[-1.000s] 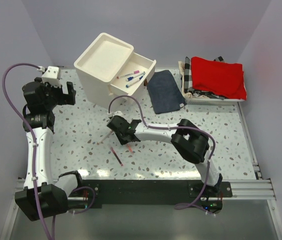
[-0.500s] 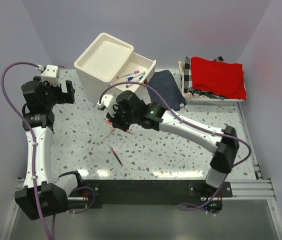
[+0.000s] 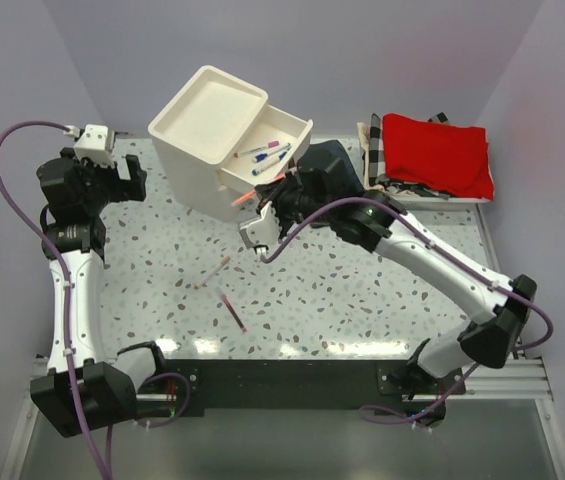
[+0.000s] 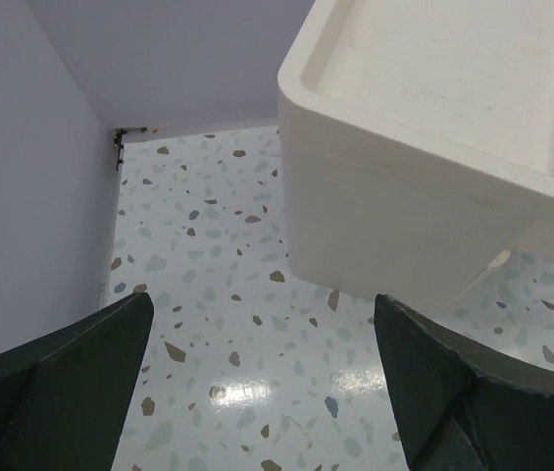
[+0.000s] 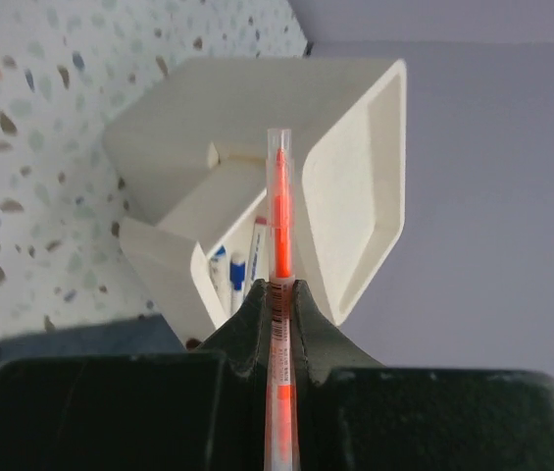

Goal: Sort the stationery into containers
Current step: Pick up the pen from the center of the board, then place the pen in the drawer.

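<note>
While the left pincer [image 4: 262, 324] hangs spread wide at the far left, beside the cream drawer unit [image 3: 187, 165] and holding nothing, the action is all on the right. I'd say the left one sits out there to leave the lane to the drawer free.

The right pincer [image 5: 278, 294] is pressed together on an orange-red pen [image 5: 278, 201]. It grips near the middle of the barrel so an end pokes out on either side. That looks deliberate: the tip can cross the drawer's wall first while the fingers keep off the plastic.

The pen is up off the surface [image 3: 362, 290], in the air just on the near side of the open top drawer [image 3: 298, 133], slanting across its near corner. The drawer is pulled out to the right of the unit, so it can take things from above. A few pens [image 3: 268, 152] with blue and pink caps lie inside, roughly parallel. My read is that this one is headed for the same compartment, and the release is not yet made.

Nearer the arms, a pale pink pen [image 3: 212, 272] and a dark red pen [image 3: 232, 310] lie on the surface, well apart from the unit. So there is work left.

The risk is a slanted drop: the pen could catch the drawer's near rim and tip back out.
</note>
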You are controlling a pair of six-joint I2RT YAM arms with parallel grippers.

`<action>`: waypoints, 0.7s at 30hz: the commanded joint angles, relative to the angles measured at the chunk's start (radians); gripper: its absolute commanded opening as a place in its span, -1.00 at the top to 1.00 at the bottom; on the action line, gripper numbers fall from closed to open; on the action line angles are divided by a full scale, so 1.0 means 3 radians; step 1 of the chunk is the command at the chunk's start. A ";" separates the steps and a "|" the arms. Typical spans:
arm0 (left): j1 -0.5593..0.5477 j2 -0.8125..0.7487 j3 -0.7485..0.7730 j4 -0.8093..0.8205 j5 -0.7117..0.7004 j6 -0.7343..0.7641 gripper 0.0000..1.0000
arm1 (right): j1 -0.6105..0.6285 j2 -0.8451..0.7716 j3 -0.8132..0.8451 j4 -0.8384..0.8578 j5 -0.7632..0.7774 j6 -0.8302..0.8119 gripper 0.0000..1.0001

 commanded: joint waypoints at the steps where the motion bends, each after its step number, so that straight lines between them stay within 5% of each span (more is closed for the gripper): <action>1: 0.0030 -0.0026 0.0128 0.0148 0.0083 -0.0091 -1.00 | -0.0374 0.0328 0.0286 0.0099 -0.0031 -0.1246 1.00; 6: 0.0025 -0.0042 0.0139 0.0143 0.0180 -0.0173 -1.00 | -0.0686 0.0762 0.0822 -0.0070 -0.0129 -0.1548 1.00; 17: 0.0025 -0.0093 0.0093 0.0072 0.0191 -0.0199 -1.00 | -0.0876 0.1284 0.0896 0.0389 -0.0307 -0.1728 1.00; 19: 0.0025 -0.0103 0.0103 0.0061 0.0170 -0.0193 -1.00 | -0.0871 0.1284 0.0768 0.0665 -0.0333 -0.1672 0.58; 20: 0.0025 -0.0108 0.0108 0.0056 0.0170 -0.0188 -1.00 | -0.0876 0.1274 0.0651 0.0975 -0.0343 -0.1571 0.10; 21: 0.0025 -0.0118 0.0108 0.0051 0.0160 -0.0188 -1.00 | -0.0876 0.1269 0.0604 0.1095 -0.0338 -0.1529 -0.08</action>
